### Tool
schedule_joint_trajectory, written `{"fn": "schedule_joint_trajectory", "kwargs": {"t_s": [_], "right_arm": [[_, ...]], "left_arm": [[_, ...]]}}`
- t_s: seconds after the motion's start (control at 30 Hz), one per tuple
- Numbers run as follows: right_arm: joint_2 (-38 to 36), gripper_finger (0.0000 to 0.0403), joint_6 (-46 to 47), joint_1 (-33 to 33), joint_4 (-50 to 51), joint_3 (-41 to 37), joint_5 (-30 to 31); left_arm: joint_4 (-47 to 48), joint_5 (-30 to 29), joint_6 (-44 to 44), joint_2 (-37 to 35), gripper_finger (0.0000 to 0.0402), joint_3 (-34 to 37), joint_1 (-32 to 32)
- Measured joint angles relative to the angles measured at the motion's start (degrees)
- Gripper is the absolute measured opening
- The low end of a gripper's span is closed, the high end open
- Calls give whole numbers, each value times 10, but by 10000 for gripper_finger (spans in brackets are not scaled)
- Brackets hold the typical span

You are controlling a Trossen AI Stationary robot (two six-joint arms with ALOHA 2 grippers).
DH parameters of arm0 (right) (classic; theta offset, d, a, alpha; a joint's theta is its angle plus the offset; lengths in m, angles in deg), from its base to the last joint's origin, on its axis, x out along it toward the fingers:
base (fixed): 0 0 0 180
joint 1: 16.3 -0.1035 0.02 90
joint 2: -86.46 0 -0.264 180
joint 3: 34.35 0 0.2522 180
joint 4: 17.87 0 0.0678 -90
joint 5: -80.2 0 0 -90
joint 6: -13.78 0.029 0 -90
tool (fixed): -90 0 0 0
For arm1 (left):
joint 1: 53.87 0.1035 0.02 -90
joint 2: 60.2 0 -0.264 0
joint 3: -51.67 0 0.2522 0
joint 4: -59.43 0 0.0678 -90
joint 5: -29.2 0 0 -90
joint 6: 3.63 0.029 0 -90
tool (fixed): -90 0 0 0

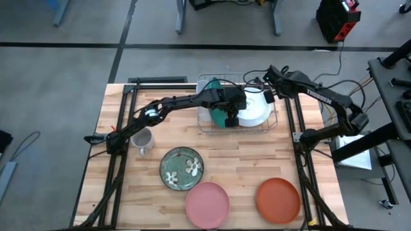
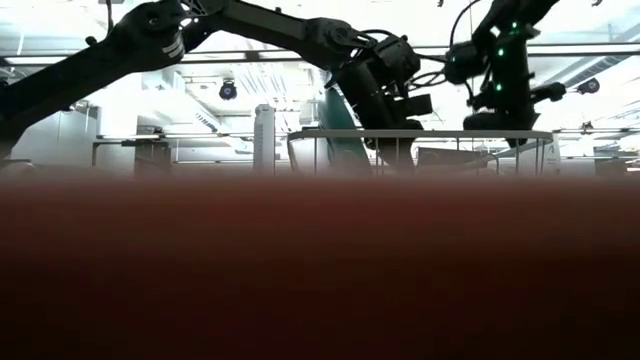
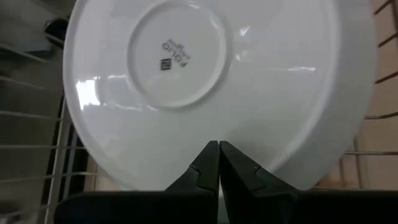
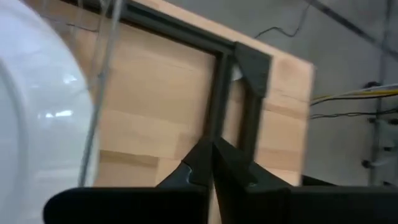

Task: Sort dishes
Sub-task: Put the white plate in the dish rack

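At the upper middle of the high view, the wire dish rack (image 1: 270,125) stands on the wooden table (image 1: 244,167), and that's where the action is. The left gripper (image 1: 228,114) reaches in from the left side of the frame and sits over the rack's left half, right at the large teal plate (image 1: 215,86), which stands on edge among the wires. From above, teal shows both behind and below the gripper, but the plate is not in its grasp. The left wrist view shows its fingertips (image 3: 211,152) pressed together with no gap, and just past them the underside of the white bowl (image 3: 211,81), foot ring and stamp facing the camera. That bowl (image 1: 255,108) leans in the rack's right half, touching nothing but the wires as far as I can see.

Over at the upper right, the right gripper (image 1: 268,77) hangs above the rack's far right corner, its fingers (image 4: 202,158) drawn narrow to a point, holding nothing.

Down the frame, the dark green plate with white flowers (image 1: 182,168) lies flat at centre. Below it to the right sits the pink plate (image 1: 207,203), and the orange-red plate (image 1: 278,199) is well apart at lower right. A small grey mug (image 1: 142,141) stands left of the green plate.
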State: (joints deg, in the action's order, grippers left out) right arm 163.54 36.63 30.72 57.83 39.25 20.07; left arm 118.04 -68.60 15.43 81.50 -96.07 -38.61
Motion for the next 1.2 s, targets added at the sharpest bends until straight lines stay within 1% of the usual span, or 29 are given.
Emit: {"fn": "schedule_joint_trajectory", "kwargs": {"t_s": [0.03,0.13,0.17,0.23,0.3,0.4,0.57,0.73,0.83,0.9,0.97,1.03,1.13,1.2], "right_arm": [[-8,2,1,0,-15,-9,-16],[-43,2,-3,19,-71,-48,-100],[-53,1,-12,27,-86,-65,-110],[-77,1,-9,29,-111,-85,-112],[-97,0,-1,28,-139,-98,-135],[-111,0,5,28,-145,-117,-149],[-123,0,16,25,-154,-124,-146],[-193,0,21,4,-164,-107,-142],[-242,0,-22,-10,-170,-87,-154],[-265,0,-53,-16,-171,-77,-178],[-281,0,-79,-24,-174,-75,-209],[-289,0,-106,-30,-178,-75,-247],[-282,0,-198,-41,-177,-80,-297],[-275,0,-248,-56,-176,-84,-304]], "left_arm": [[0,-3,0,0,0,0,0],[2,-7,-1,0,0,-1,0],[4,-7,-1,0,0,-1,0],[12,-7,-1,0,0,-1,0],[12,-7,-1,0,0,-1,0],[12,-7,3,-1,0,-1,0],[16,-7,3,-1,0,-2,0],[45,-7,11,-2,0,-1,2],[51,-7,10,-2,0,-2,2],[54,-7,19,-2,0,-9,2],[33,-4,49,-9,0,-7,-1],[25,9,84,-16,0,-10,-3],[-9,9,115,-20,0,-10,-4],[-22,-1,129,-20,0,-10,1]]}}
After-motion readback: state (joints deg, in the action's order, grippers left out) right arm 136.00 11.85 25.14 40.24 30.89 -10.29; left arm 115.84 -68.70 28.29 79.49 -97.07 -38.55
